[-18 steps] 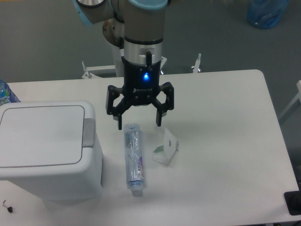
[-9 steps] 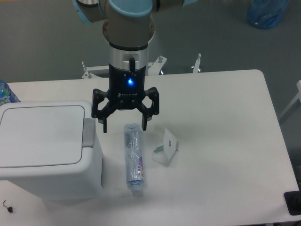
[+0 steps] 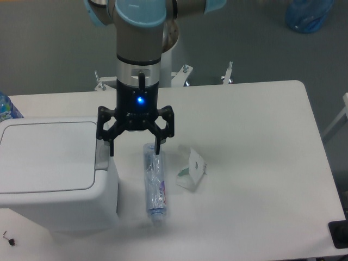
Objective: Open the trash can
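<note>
The trash can [image 3: 54,174] looks like smooth white plastic with a soft, half-glossy shine on its flat lid; the push tab [image 3: 101,156] at its 3 o'clock edge is a duller grey plastic. The gripper [image 3: 134,151] is black, matt on its fingers [image 3: 158,145], with a smoother dark body. The arm [image 3: 139,43] above it, at 12 o'clock, has a grey satin shell and pale blue plastic caps. The bottle [image 3: 154,182] is clear, crumpled plastic with bright glints. The wrapper [image 3: 192,170], at 3 o'clock from the bottle, looks like thin white creased film or paper. The table [image 3: 261,163] is white, smooth and matt.
</note>
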